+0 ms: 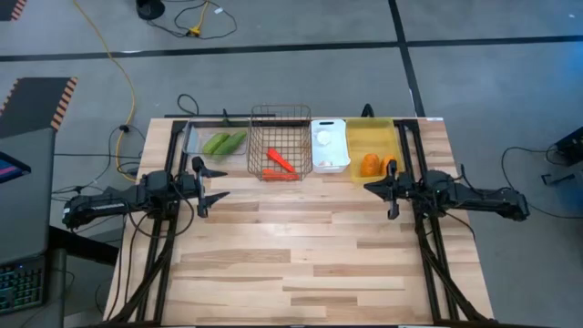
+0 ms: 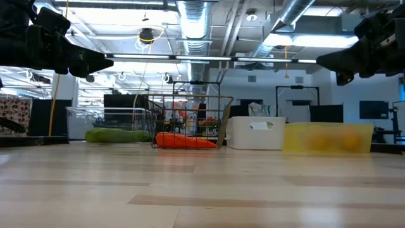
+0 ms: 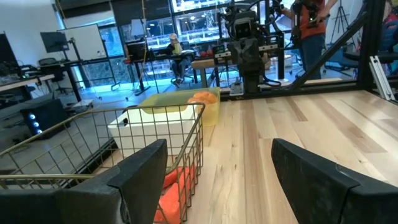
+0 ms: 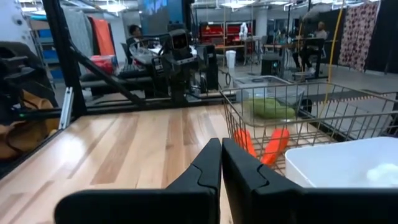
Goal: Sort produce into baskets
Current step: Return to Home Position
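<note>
**Produce in its bins, both claws on the near side of the row**

Take the wire basket [image 1: 279,128] as the mark. It stands at the far edge of the table [image 1: 301,264] and holds the two carrots [image 1: 280,164]. One lies along the row of bins and the other slants across it. Just to its left is the clear tray [image 1: 193,141] with the two cucumbers [image 1: 224,143], side by side and angled. Just to its right is the white bin [image 1: 330,166], where the garlic [image 1: 322,138] barely shows against the white. Beyond that is the yellow bin [image 1: 373,135] with the oranges [image 1: 370,165].

The left gripper [image 1: 225,182] hovers near the basket's near-left corner. Its fingers are spread and hold nothing, and it points across the table. The right gripper [image 1: 368,187] hangs to the basket's right, on the near side of the yellow bin, with its fingers pressed together on nothing.

No produce lies loose on the boards, so the sorting looks finished. Every item sits farther back than both claws (the low view shows them raised well off the boards). Pulling each arm back to rest should therefore take it away from the bins, with the basket's tall rim the only thing close to the left claw.
</note>
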